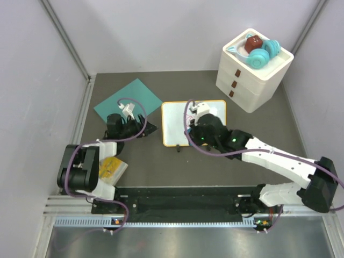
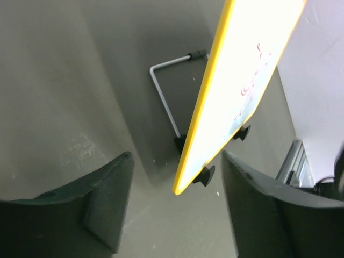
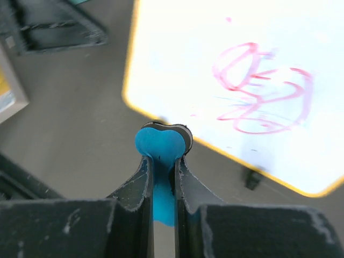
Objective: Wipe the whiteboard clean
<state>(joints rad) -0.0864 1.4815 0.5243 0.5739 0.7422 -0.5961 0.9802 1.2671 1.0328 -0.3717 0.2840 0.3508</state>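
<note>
- My right jaws are pressed fully together on a blue eraser (image 3: 161,148). They pinch its thin edge so the rounded, dark-rimmed head sticks out past the tips, I judge so that the head and not my tips meets the surface
- Just beyond that head lies the whiteboard (image 3: 188,59), its yellow-framed near edge running slantwise across in front of the tips. I cannot tell whether the eraser touches the frame or hangs above it
- Farther ahead and to the right of these jaws, red scribbles (image 3: 263,88) loop across the glossy white face, with a few pink specks around them. The erasing is not yet done, by my reckoning
- My left jaws stand wide apart with nothing between them
- Ahead of their gap, nearer the right-hand finger, the board shows almost edge-on as a yellow strip. I judge these jaws are lined up to steady it while the other side rubs
- Under that edge sit small black feet (image 2: 205,176), and behind it a bent wire stand (image 2: 164,102) rests on the counter (image 1: 150,166)
- Off to the side of my left jaws, away from the board, a teal sheet (image 1: 127,99) lies flat
</note>
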